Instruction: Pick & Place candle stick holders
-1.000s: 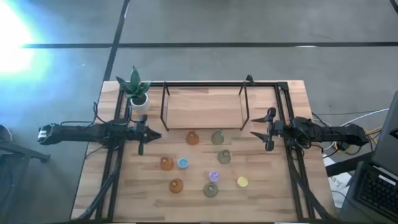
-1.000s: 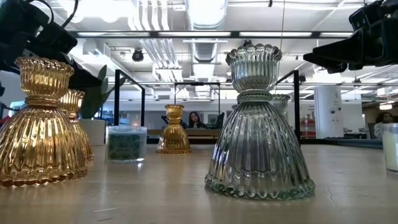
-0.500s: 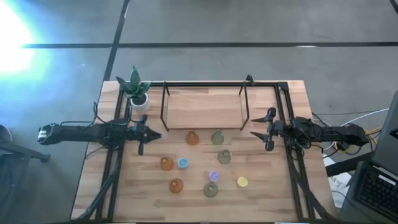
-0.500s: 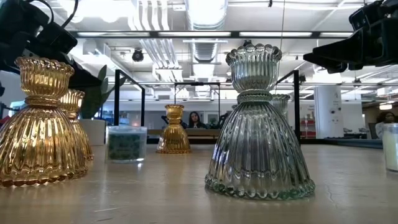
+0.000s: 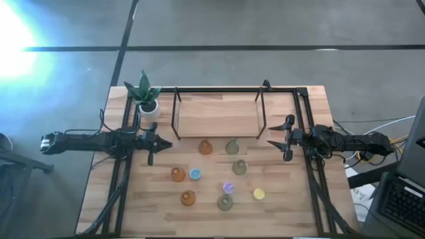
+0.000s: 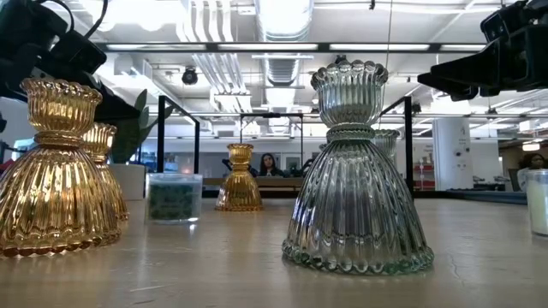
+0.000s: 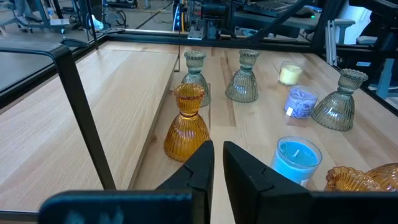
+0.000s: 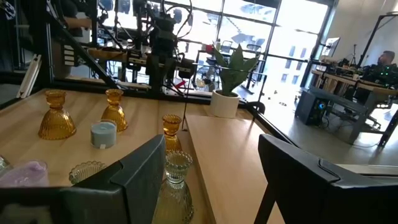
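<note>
We see both arms held above the wooden table (image 5: 153, 212), facing each other across a scatter of candle stick holders. The left gripper (image 5: 161, 145) has its jaws together — in its wrist view only a thin slit shows between the two dark fingers (image 7: 200, 167). Nothing is held. Just ahead of those jaws stands an amber ribbed holder (image 7: 186, 122), and beyond it two clear-green ribbed holders (image 7: 243, 76) in a row. To one side of the jaws sits a blue round holder (image 7: 296, 161), with a purple round one (image 7: 300, 102) and a yellow one (image 7: 289, 73) farther out.

The right gripper (image 5: 277, 143) has its jaws well apart and empty. Between them, in its wrist view, an olive-green ribbed holder (image 8: 175, 190) stands close in, with an amber one (image 8: 171, 131) just behind it. Farther off are two more amber holders (image 8: 55, 115) and the blue round one between them and the jaws.

From above, the nine pieces lie between the two grippers and toward the table's front edge — none touching either gripper. A raised wooden shelf (image 5: 218, 116) inside a black frame (image 5: 219, 89) sits beyond the jaws, and a potted plant (image 5: 145, 96) stands near the left arm.
</note>
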{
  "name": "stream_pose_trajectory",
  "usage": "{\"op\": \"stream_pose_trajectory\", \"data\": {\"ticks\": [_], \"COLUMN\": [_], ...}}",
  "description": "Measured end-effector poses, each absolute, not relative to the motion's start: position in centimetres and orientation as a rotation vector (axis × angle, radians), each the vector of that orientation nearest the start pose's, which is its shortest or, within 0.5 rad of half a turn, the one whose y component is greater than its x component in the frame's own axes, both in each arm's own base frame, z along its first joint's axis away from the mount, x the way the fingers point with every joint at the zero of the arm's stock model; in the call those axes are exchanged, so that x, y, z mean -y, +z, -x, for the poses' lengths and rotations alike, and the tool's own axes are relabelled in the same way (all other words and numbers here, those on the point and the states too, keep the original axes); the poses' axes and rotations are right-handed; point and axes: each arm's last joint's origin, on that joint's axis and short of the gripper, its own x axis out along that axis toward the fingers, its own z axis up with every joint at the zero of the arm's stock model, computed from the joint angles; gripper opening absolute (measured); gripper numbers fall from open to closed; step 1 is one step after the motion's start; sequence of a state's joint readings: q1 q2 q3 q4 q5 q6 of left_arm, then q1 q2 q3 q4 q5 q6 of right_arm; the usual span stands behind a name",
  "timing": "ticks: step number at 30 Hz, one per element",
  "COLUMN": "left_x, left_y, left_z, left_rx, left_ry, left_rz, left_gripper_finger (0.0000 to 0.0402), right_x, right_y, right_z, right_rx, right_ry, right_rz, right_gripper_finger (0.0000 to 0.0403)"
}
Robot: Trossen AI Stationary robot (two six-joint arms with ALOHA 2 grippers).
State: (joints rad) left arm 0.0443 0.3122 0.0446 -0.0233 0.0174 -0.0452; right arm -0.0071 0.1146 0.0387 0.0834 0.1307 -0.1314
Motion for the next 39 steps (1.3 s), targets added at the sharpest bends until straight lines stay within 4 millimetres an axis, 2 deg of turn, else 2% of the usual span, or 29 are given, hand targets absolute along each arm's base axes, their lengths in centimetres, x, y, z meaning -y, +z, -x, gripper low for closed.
{"op": "stream_pose_trajectory", "data": {"ticks": [17,20,24,27,29,31,34,39], "left_x": [-0.5,-0.5,-0.5,-0.5,-0.5,-0.5,-0.5,-0.5], "left_y": [15.0,15.0,15.0,15.0,15.0,14.9,15.0,15.0], "left_z": [-11.3,-11.3,-11.3,-11.3,-11.3,-11.3,-11.3,-11.3], "left_rx": [-0.29,-0.29,-0.29,-0.292,-0.294,-0.295,-0.295,-0.295], "left_ry": [0.033,0.033,0.033,0.033,0.033,0.033,0.033,0.034], "left_rz": [0.054,0.054,0.054,0.054,0.054,0.054,0.054,0.054], "left_gripper_finger": [0.0039,0.0039,0.0039,0.0039,0.0039,0.0039,0.0039,0.0039], "right_x": [0.5,0.3,0.2,0.2,0.2,0.1,0.1,0.0], "right_y": [17.8,18.6,21.9,24.7,26.6,28.5,31.5,35.9], "right_z": [-10.3,-10.2,-9.6,-8.9,-8.8,-9.2,-10.5,-13.2], "right_rx": [0.024,0.117,0.418,0.592,0.622,0.569,0.397,0.105], "right_ry": [-0.139,-0.09,-0.008,0.019,0.008,0.009,0.027,0.03], "right_rz": [0.081,-0.06,-0.216,-0.222,-0.178,-0.15,-0.141,-0.227], "right_gripper_finger": [0.0251,0.0251,0.0251,0.0251,0.0251,0.0251,0.0251,0.0251]}}
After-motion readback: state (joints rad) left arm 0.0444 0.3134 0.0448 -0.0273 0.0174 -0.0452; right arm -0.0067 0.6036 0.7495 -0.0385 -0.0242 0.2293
